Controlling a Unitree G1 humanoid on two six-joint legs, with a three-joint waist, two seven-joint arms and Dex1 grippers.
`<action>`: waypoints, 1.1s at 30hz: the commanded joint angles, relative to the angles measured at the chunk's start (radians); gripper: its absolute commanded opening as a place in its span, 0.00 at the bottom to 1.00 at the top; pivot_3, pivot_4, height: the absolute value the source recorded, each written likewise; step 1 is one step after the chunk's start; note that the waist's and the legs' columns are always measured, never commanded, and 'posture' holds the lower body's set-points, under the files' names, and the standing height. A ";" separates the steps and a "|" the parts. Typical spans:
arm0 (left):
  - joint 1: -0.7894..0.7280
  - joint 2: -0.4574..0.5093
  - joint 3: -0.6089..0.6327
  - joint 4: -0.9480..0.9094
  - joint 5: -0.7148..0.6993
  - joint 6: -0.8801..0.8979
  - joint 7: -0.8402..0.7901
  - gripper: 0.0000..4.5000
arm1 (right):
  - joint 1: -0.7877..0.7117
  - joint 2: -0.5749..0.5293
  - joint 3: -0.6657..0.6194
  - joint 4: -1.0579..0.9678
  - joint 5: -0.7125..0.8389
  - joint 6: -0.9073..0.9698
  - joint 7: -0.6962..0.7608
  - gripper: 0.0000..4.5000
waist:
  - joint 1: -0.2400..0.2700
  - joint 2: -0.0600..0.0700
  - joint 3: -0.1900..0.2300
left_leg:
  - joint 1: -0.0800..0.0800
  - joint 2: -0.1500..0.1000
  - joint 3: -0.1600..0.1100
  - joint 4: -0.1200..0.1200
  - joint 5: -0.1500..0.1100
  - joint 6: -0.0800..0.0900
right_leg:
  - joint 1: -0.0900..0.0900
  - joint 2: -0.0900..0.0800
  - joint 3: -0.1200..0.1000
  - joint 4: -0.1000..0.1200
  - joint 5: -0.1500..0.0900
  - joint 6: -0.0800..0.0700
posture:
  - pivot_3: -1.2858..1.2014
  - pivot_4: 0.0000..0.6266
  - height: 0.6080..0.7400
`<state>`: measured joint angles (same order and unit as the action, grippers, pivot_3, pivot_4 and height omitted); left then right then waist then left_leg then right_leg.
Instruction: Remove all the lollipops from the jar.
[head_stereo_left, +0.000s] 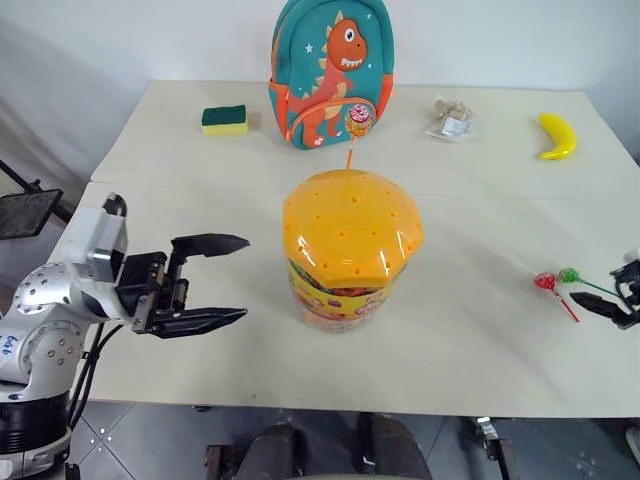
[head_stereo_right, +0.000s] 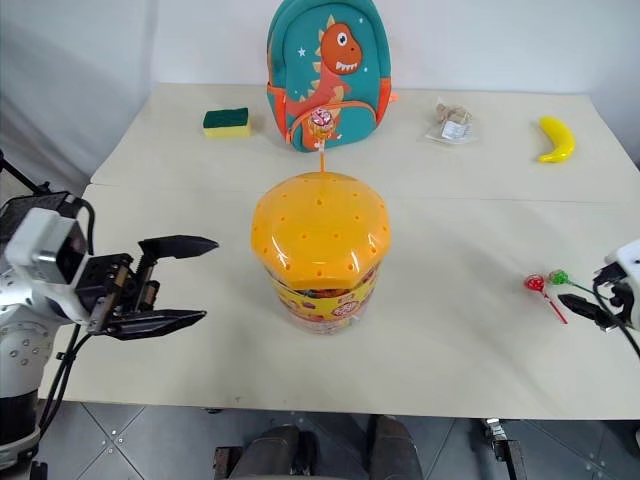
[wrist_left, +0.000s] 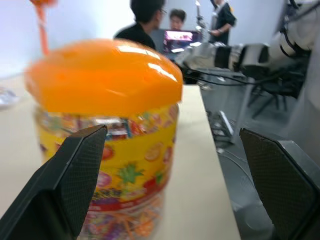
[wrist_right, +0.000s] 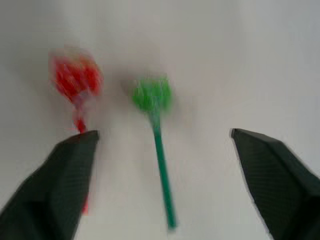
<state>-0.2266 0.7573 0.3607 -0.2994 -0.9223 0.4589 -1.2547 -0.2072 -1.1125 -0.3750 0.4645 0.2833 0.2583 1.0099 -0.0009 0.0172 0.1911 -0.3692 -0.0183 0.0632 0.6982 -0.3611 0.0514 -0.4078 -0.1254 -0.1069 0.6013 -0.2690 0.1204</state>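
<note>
The jar (head_stereo_left: 350, 250), a yellow printed tub under a holed orange dome lid, stands mid-table. One lollipop (head_stereo_left: 358, 120) with an orange wrapper rises from the lid on an orange stick. My left gripper (head_stereo_left: 228, 280) hangs open just left of the jar, nothing between its fingers. A red lollipop (head_stereo_left: 546, 283) and a green lollipop (head_stereo_left: 569, 275) lie side by side on the table at the right. My right gripper (wrist_right: 162, 200) is open over them, the green lollipop's stick (wrist_right: 164, 185) lying loose between the fingers.
A teal dinosaur backpack (head_stereo_left: 330, 70) stands behind the jar. A green-and-yellow sponge (head_stereo_left: 224, 120) lies back left, a clear bag (head_stereo_left: 455, 120) and a banana (head_stereo_left: 556, 136) back right. In the left wrist view, people sit past the table's edge (wrist_left: 210, 150).
</note>
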 joint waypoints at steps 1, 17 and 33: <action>0.041 0.007 0.073 0.026 -0.036 0.005 0.003 1.00 | -0.026 -0.025 -0.161 -0.173 0.216 -0.026 0.222 0.99 | -0.001 0.001 0.000 | 0.000 0.000 0.000 0.000 0.000 0.000 | 0.000 0.001 0.000 0.000 0.000 0.000 | 0.52 0.24 1.00; 0.068 -0.035 0.140 0.044 -0.081 0.012 0.068 1.00 | -0.688 0.394 0.259 -0.518 0.547 0.579 -0.042 0.99 | 0.003 -0.002 0.000 | -0.005 0.000 -0.007 0.000 -0.001 -0.002 | -0.004 -0.005 -0.003 0.001 0.000 -0.002 | 0.52 0.24 1.00; 0.113 -0.062 0.166 -0.025 -0.094 -0.010 0.113 1.00 | -0.877 0.546 0.405 -0.393 0.434 0.628 -0.040 0.33 | -0.004 -0.002 0.000 | -0.003 -0.002 -0.006 0.001 -0.001 -0.001 | -0.003 -0.003 -0.004 0.004 0.000 -0.002 | 0.52 0.24 1.00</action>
<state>-0.1195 0.6980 0.4978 -0.2829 -0.9938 0.4714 -1.1453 -1.0630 -0.5722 0.0238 0.0796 0.7279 0.8842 0.9550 -0.0046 0.0151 0.1909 -0.3725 -0.0205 0.0570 0.6988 -0.3621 0.0507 -0.4110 -0.1288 -0.1111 0.6055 -0.2692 0.1184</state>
